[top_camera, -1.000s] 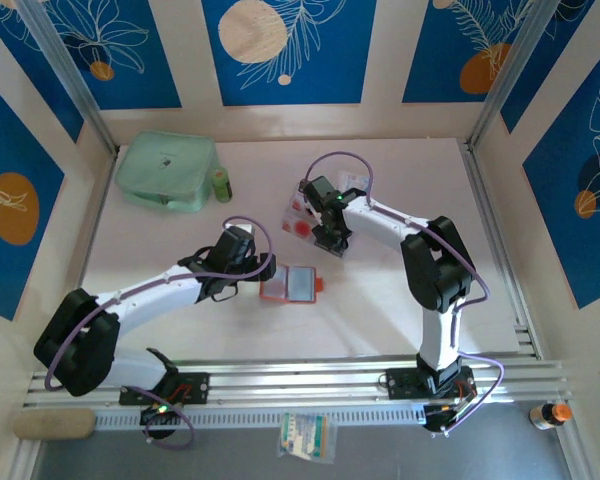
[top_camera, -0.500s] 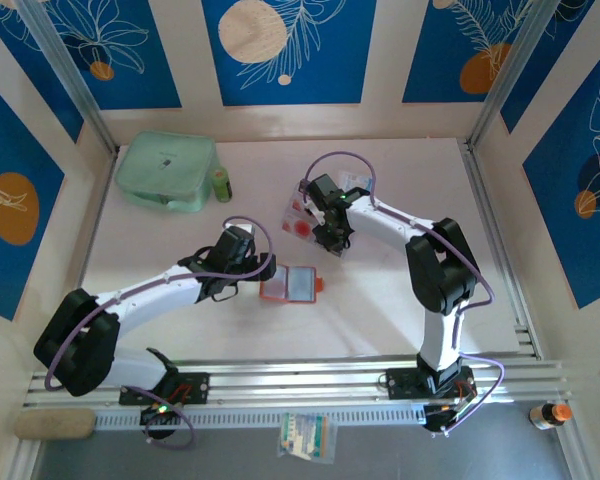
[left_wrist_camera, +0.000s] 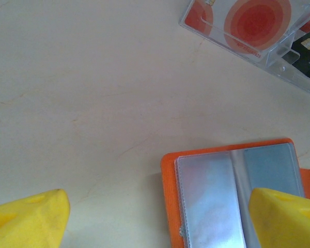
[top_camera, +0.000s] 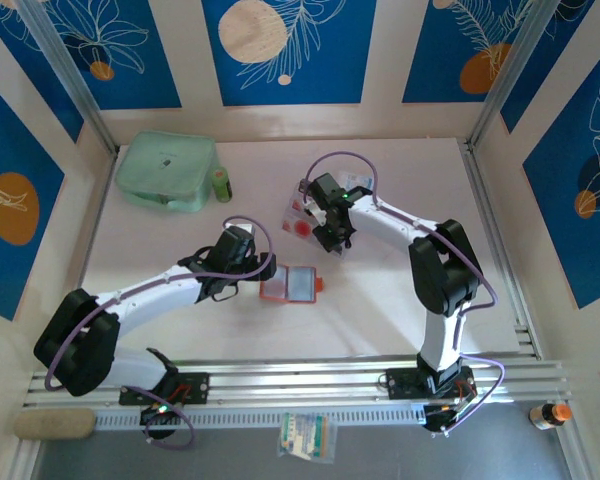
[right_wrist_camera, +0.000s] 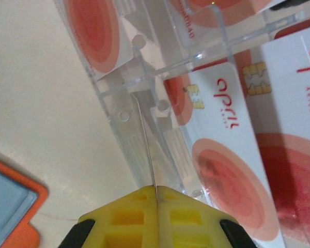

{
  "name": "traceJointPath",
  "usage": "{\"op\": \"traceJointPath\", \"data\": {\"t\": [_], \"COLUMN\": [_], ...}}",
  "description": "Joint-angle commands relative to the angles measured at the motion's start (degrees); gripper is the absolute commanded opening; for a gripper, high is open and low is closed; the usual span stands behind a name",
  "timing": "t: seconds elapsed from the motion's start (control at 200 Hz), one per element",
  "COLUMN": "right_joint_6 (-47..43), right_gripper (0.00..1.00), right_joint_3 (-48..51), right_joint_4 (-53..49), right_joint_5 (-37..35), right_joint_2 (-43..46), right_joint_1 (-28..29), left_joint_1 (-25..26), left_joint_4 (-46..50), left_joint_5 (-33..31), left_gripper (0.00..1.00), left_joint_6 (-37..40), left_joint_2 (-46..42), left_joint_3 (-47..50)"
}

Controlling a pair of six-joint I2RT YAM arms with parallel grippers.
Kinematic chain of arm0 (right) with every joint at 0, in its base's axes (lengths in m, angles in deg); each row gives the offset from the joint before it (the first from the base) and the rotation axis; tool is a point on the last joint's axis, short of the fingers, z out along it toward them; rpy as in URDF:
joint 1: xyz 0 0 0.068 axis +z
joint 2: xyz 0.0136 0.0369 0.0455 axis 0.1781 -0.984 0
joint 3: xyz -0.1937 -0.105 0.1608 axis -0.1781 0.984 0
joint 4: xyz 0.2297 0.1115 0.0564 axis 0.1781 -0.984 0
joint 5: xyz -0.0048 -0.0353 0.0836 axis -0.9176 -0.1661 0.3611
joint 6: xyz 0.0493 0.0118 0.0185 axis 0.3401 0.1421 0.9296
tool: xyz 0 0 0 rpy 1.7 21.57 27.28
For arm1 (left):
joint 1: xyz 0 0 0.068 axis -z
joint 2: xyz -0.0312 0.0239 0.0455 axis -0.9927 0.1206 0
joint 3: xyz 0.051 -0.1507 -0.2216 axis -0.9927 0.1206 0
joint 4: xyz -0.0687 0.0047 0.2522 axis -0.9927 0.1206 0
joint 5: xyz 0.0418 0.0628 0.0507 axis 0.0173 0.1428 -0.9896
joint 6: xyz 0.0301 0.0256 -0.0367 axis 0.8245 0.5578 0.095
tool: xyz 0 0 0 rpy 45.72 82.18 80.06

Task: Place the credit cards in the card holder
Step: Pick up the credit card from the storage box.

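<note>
Progress is small: right gripper [right_wrist_camera: 156, 192] pinches one credit card [right_wrist_camera: 143, 134], left gripper [left_wrist_camera: 157, 214] is spread, card holder [left_wrist_camera: 217, 196] lies empty.

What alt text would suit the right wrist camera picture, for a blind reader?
A yellow claw pinches a thin pale card edge-on, over a clear plastic tray of white cards with red circles. The corner of an orange card holder shows lower left.

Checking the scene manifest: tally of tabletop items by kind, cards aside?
Orange card holder: 1
Clear card tray: 1
Mint-green pouch: 1
Small green container: 1
Total: 4
</note>
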Motion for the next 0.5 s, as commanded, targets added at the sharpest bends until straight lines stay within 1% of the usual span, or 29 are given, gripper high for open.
{"op": "traceJointPath", "data": {"t": [0.0,0.265,0.41,0.495], "right_joint_6": [-0.48,2.59,6.73,11.01], "right_gripper": [0.00,0.00,0.00,0.00], "right_joint_3": [-1.30,-2.05,-0.38,2.01], "right_joint_4": [-3.49,-4.16,-1.87,1.18], "right_joint_5": [3.30,8.73,14.17,18.18], "right_joint_2": [4.10,9.70,13.64,16.58], "right_joint_1": [0.25,0.48,0.42,0.39], "left_joint_1": [-0.63,-0.65,-0.65,-0.56], "left_joint_4": [0.06,2.41,4.29,5.10], "left_joint_5": [0.81,0.56,0.69,0.90], "left_gripper": [0.89,0.89,0.90,0.90], "left_joint_6": [0.12,2.27,3.89,4.64], "left_joint_2": [-0.27,-0.28,0.05,0.24], "left_joint_3": [-0.34,-1.58,-2.59,-3.03]}}
